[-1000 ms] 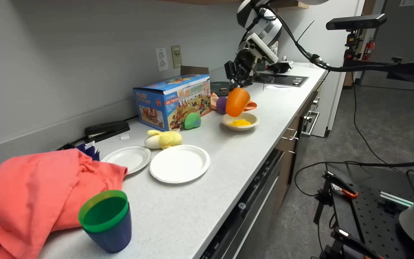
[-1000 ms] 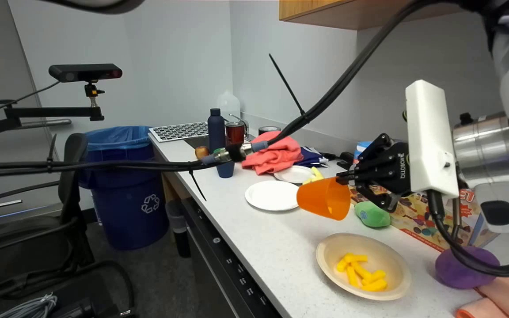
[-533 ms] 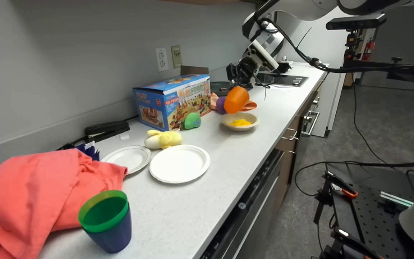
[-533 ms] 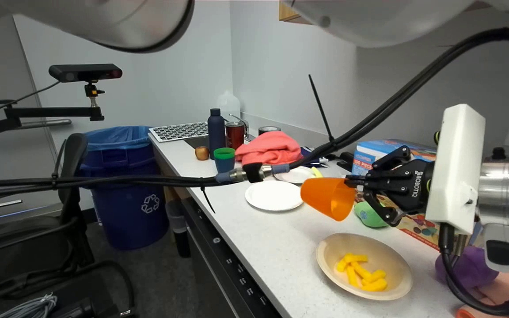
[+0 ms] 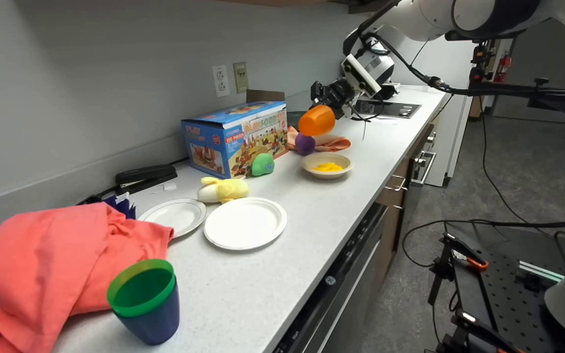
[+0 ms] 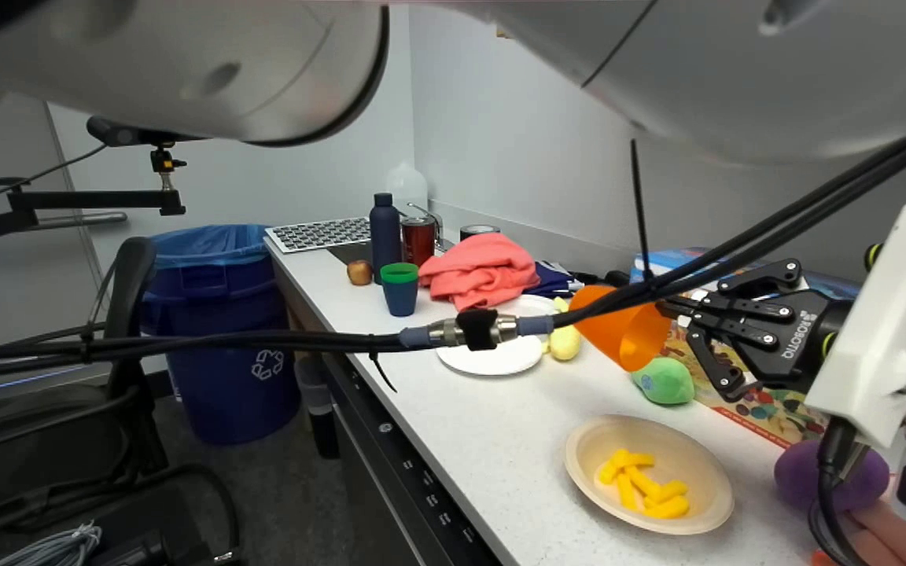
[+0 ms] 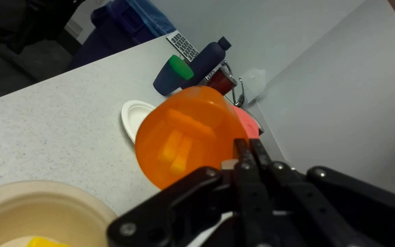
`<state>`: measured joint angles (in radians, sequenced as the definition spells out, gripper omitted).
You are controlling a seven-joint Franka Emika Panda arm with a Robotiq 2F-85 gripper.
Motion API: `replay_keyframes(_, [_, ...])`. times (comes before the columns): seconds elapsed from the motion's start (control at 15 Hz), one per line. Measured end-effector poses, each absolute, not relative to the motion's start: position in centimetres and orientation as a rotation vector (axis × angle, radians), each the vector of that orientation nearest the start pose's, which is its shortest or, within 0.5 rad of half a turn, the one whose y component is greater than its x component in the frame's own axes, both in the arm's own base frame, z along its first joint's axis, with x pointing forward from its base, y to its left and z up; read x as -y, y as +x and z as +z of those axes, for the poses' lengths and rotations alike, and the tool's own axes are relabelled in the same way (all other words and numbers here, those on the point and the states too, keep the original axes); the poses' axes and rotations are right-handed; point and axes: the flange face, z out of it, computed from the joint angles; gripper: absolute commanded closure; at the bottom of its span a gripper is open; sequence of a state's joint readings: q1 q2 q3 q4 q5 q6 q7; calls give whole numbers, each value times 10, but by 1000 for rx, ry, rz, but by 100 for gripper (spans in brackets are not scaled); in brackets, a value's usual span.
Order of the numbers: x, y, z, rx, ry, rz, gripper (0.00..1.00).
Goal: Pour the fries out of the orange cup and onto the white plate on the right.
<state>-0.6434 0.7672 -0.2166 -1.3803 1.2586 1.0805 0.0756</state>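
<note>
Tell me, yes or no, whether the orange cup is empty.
No, the wrist view shows several fries inside the orange cup.

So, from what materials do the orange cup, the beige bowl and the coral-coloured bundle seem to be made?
Orange cup: likely plastic, smooth, satin; even colour and soft highlights in the wrist view.
Beige bowl: perhaps moulded paper or plant fibre, matte; its rim shows no clear gloss, though plastic is possible.
Coral-coloured bundle: fabric, matte; it drapes in loose folds.
</note>
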Motion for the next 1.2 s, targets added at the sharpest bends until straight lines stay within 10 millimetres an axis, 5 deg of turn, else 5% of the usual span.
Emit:
replay_keyframes(0.73, [405,530,262,-921,-1224,440,99])
replay_keyframes(1.2, [395,527,250,-883,-1156,550,99])
